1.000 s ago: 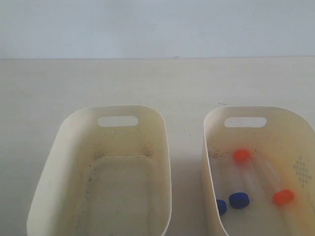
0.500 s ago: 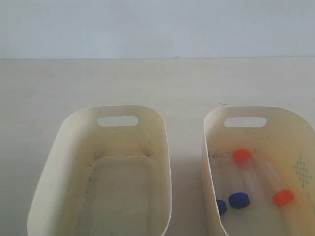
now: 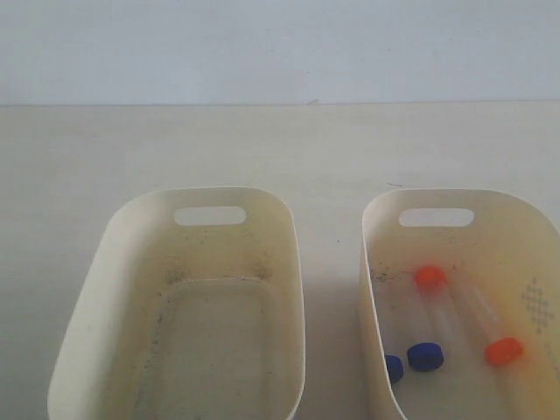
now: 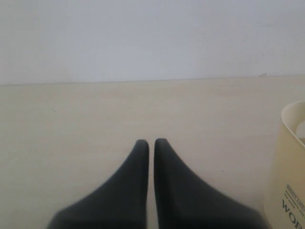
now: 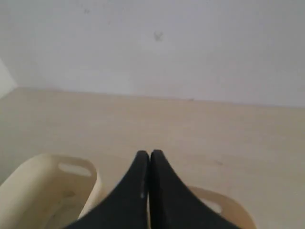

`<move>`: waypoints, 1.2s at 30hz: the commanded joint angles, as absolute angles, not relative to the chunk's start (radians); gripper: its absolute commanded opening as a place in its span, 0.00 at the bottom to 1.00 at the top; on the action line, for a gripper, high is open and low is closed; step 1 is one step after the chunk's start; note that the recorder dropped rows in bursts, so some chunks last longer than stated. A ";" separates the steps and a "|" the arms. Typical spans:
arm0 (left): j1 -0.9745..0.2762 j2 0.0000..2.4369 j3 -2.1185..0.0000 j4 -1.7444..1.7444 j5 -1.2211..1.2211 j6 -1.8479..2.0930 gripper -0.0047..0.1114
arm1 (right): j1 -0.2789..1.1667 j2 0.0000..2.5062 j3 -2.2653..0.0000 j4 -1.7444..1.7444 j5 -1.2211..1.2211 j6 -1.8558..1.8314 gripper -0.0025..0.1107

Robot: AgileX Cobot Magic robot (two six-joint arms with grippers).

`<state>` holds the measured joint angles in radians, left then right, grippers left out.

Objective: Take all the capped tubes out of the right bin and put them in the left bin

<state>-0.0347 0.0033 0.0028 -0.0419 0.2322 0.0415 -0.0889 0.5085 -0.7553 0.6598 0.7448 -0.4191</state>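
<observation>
The right bin, cream with a diamond dot pattern on its inner wall, holds all the capped tubes: two clear ones with orange-red caps and two with blue caps. The left bin, cream with dark specks, has no tubes in it. Neither gripper shows in the exterior view. My left gripper is shut with nothing in it, above bare table beside a bin's outer wall. My right gripper is shut and empty, above both bins.
The bins stand side by side on a pale wooden table, with a narrow strip of table between them. A plain white wall rises behind the table's far edge.
</observation>
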 commanded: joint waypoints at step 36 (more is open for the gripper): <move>-0.034 0.000 0.000 -0.040 0.228 0.035 0.08 | 0.461 1.269 -1.096 -0.076 1.221 0.388 0.02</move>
<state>-0.0347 0.0033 0.0028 -0.0419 0.2322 0.0415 0.4588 1.2675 -1.1431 -0.0481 1.2180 0.3038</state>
